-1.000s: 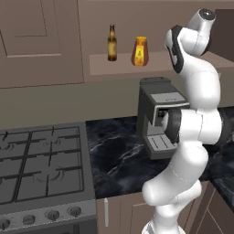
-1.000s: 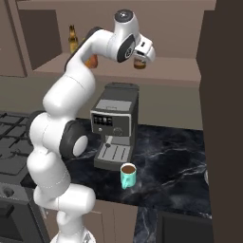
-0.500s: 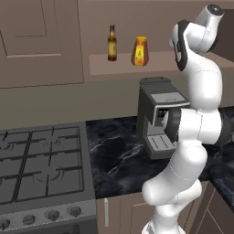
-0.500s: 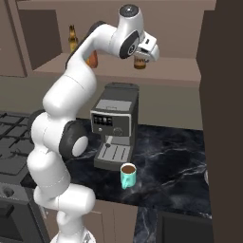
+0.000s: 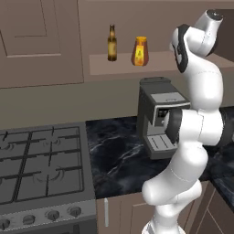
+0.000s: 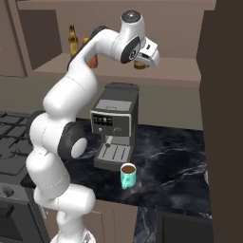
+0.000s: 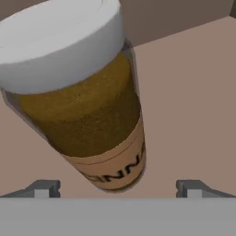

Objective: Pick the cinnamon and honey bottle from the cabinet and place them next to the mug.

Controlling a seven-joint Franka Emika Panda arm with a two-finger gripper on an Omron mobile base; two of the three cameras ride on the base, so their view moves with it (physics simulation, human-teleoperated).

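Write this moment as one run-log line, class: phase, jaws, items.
phase: reaching for cinnamon on cabinet shelf | gripper: jaws open, not yet straddling jar | honey bottle: on shelf | mug: on counter

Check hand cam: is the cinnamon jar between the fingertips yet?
No, the cinnamon still sits beyond the two spread fingertips, apparently not yet clamped.
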